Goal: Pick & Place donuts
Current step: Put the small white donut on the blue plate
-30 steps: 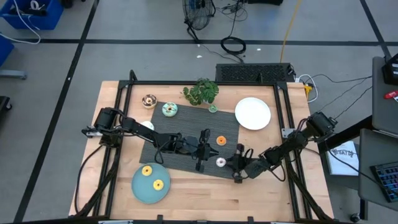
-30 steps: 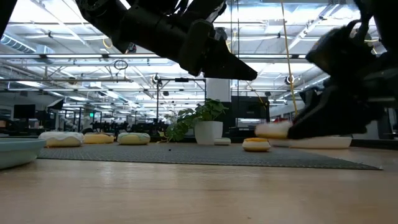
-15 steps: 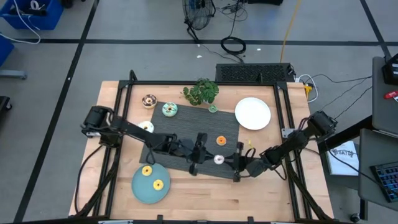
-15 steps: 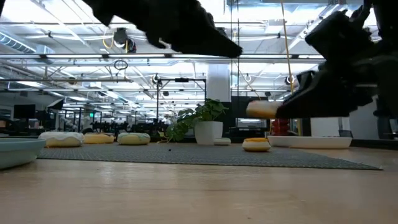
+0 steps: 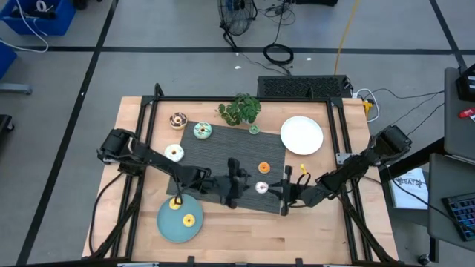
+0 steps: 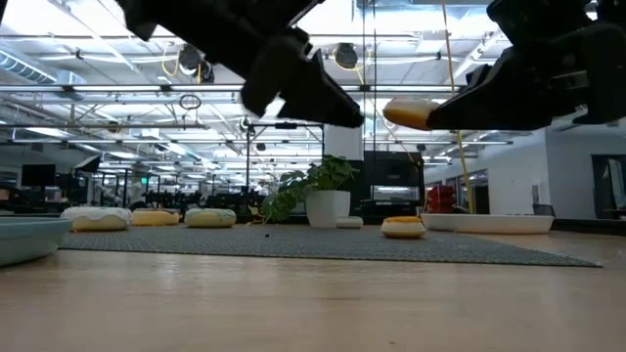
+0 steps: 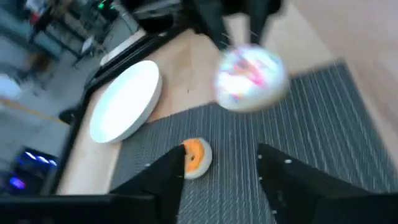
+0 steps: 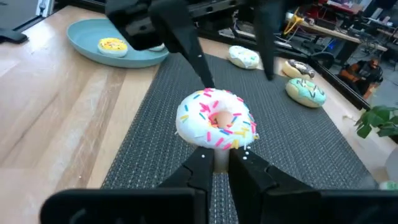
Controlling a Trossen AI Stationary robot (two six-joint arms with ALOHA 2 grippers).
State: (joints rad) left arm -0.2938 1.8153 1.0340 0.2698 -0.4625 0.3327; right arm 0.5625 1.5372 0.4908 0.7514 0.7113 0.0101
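Note:
My right gripper (image 8: pixel 215 157) is shut on a white donut with coloured sprinkles (image 8: pixel 216 119), above the dark mat (image 5: pixel 223 159); the donut also shows in the high view (image 5: pixel 261 188) and the low view (image 6: pixel 411 112). My left gripper (image 5: pixel 234 180) is open and empty just left of it, its fingers (image 7: pixel 169 175) pointing at the donut (image 7: pixel 250 78). An orange donut (image 5: pixel 264 168) lies flat on the mat. Two yellow donuts (image 5: pixel 175 202) (image 5: pixel 188 219) lie on the teal plate (image 5: pixel 167 226). Brown (image 5: pixel 178 119), green (image 5: pixel 202 131) and white (image 5: pixel 174 152) donuts lie at the far left. My right gripper pinches the white donut's rim on the side nearest the gripper (image 8: pixel 215 147) between its two fingers. The fingers come about level from the table's right. The donut is lifted clear of the mat, its iced top up; it hides the fingertips.
A white plate (image 5: pixel 301 135) sits at the far right of the table. A potted plant (image 5: pixel 239 110) stands at the mat's far edge. Bare wood lies along the near edge (image 5: pixel 297 237).
My right gripper has risen with the white donut, which has gone from just above the mat to well clear of it, staying level. My left gripper has drawn back a little toward the table's left edge.

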